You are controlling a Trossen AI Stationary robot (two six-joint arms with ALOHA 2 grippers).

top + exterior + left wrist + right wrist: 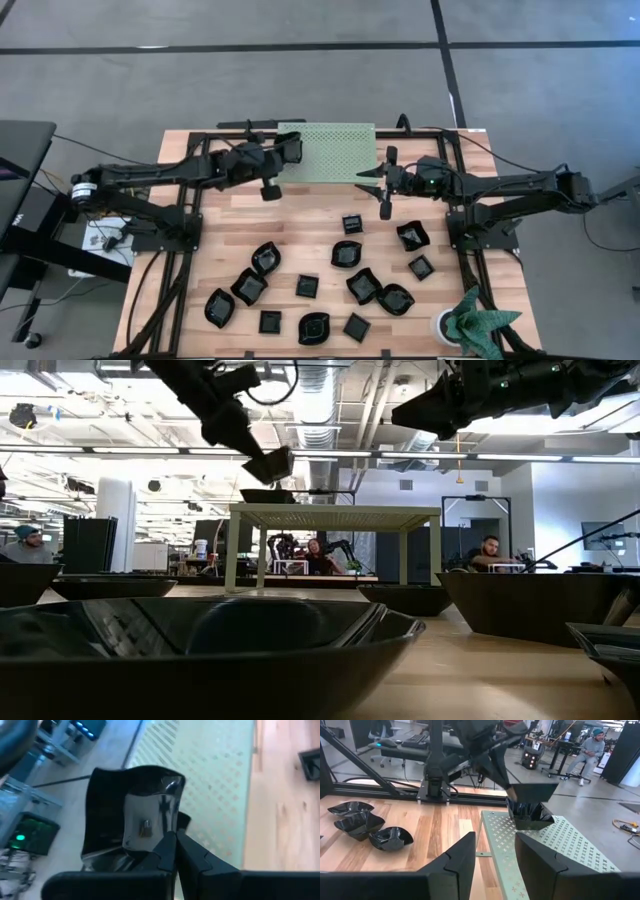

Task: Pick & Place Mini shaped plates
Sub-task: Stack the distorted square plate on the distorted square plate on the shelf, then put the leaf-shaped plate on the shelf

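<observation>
Two dark fingers [462,862] of the right gripper [495,857] are seen at the bottom centre, parted. Above them, at centre right, a black plate [532,800] is gripped by the left gripper [512,792] over the green rack [555,855] (perforated). Three plates [365,825] lie at left on the wooden table [440,835]. A seated person [592,747] is seen upper right.

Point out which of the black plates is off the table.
The plate pinched in the left gripper, held above the green rack's left edge. Every other plate lies on the wooden table.
</observation>
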